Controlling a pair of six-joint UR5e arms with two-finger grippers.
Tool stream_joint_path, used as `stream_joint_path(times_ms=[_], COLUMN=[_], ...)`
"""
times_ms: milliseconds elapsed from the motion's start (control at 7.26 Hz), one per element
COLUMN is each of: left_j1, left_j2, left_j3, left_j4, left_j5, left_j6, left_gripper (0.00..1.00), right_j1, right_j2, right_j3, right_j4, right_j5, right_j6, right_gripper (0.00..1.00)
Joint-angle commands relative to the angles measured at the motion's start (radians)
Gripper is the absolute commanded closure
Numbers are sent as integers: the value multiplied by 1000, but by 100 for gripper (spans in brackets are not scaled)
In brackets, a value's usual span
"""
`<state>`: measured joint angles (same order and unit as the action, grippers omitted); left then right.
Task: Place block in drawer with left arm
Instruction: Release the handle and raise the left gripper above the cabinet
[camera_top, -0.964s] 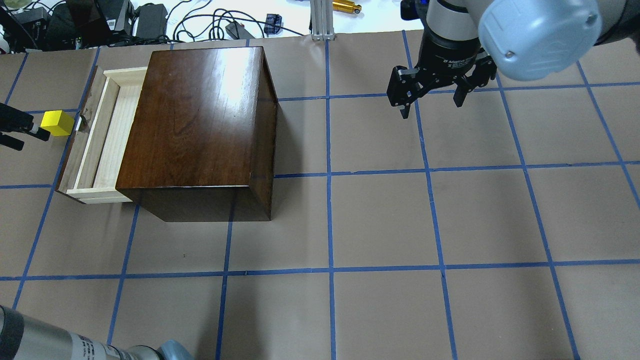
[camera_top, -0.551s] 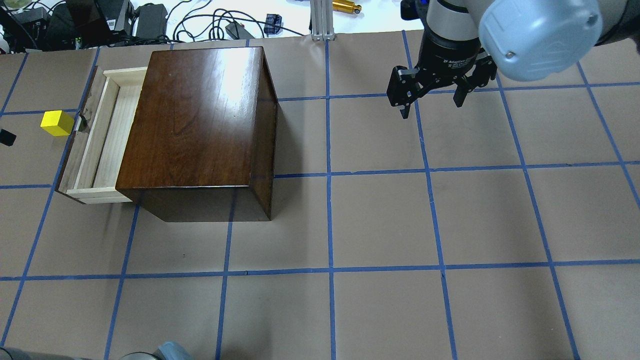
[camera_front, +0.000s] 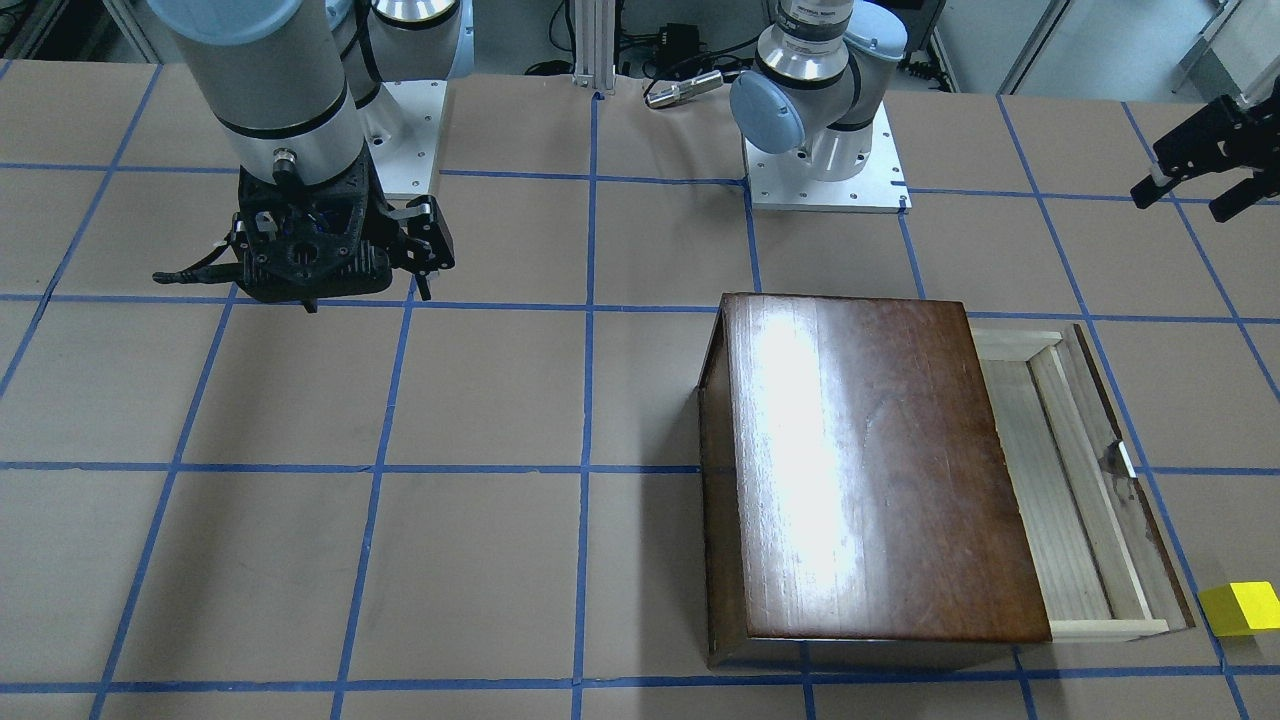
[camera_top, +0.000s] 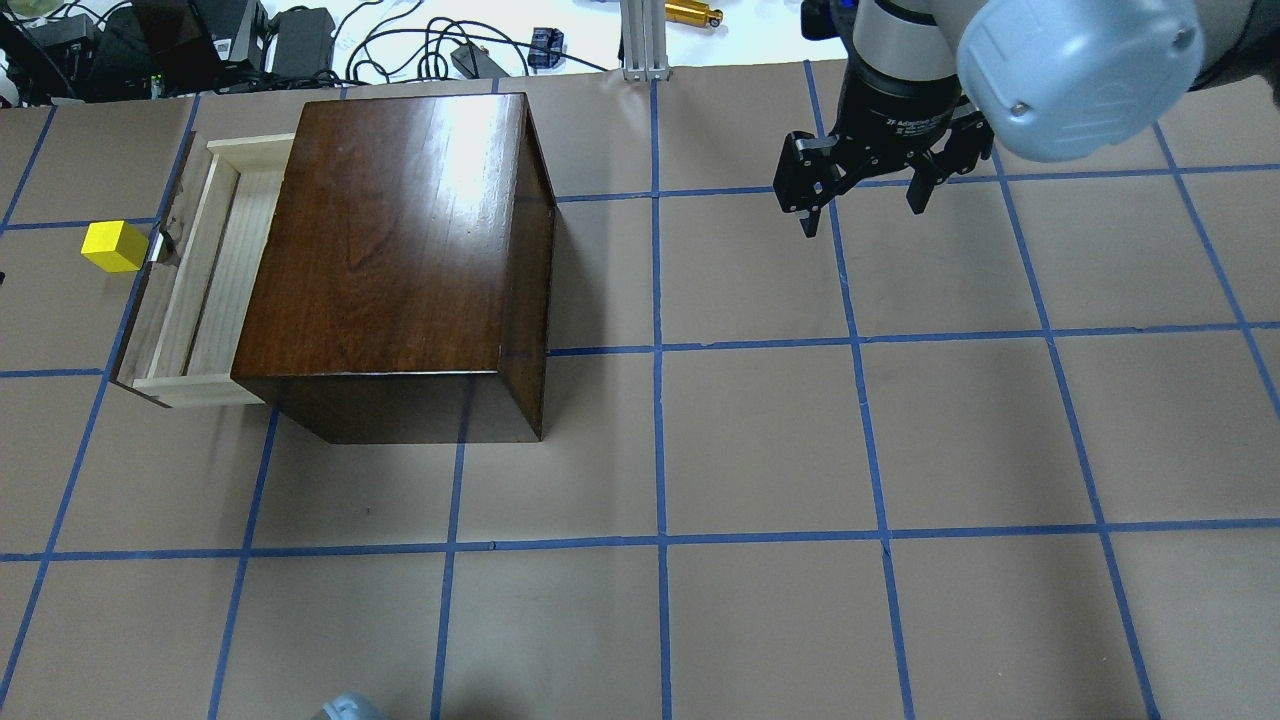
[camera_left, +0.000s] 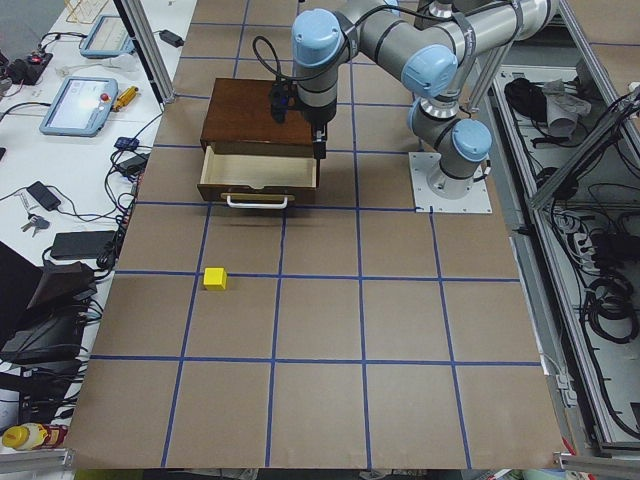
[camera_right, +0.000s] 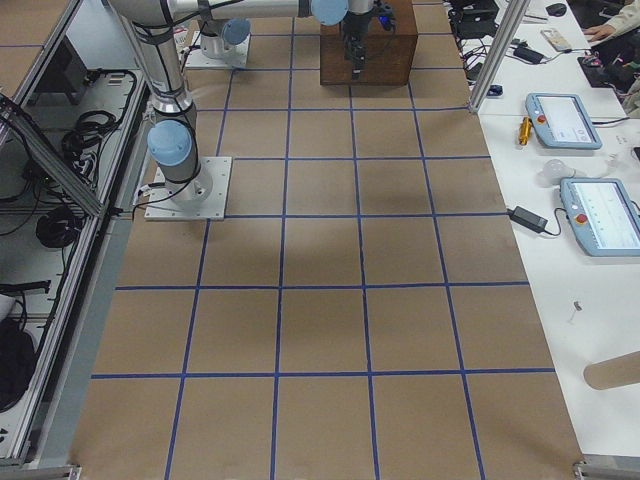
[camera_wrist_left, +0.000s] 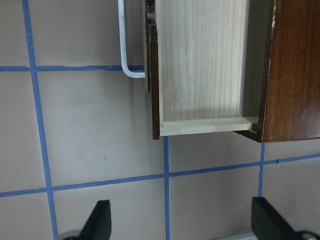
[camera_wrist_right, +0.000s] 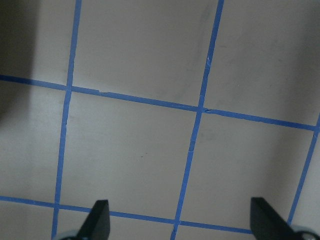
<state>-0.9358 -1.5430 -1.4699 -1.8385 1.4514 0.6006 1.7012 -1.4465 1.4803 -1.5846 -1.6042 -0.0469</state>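
Block (camera_top: 115, 246) remains on the table (camera_top: 760, 440) beside the drawer (camera_top: 215, 290) front; your left gripper (camera_front: 1183, 202) has backed away, fingers (camera_wrist_left: 99, 222) spread and empty. Placement outstanding.

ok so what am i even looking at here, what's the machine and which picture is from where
A left arm and a right arm stand at a taped table, each ending in a two-finger claw. One camera looks over the robot's shoulders, one faces it, two sit at the table's ends, and one rides on each wrist. On the table: a dark wooden box with its drawer pulled open, and a small yellow block in front of the drawer, outside it. The left gripper and the right gripper are both open and hold nothing.
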Motion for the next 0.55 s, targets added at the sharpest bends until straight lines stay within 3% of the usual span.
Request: stream_joint_path(times_ms=[0, 138, 413], left_j1=[-208, -304, -493], left_j2=[12, 6, -11], left_j3=[11, 10, -1], left_j4=[7, 30, 90], left_j5=[3, 4, 99], left_j6=[-297, -420, -592], left_gripper=[0, 0, 0], right_j1=[0, 0, 0], right_j2=[0, 0, 0], right_j3=[0, 0, 0], right_j4=[0, 0, 0], right_j5=[0, 0, 0], right_j6=[1, 1, -1], right_gripper=[0, 0, 0])
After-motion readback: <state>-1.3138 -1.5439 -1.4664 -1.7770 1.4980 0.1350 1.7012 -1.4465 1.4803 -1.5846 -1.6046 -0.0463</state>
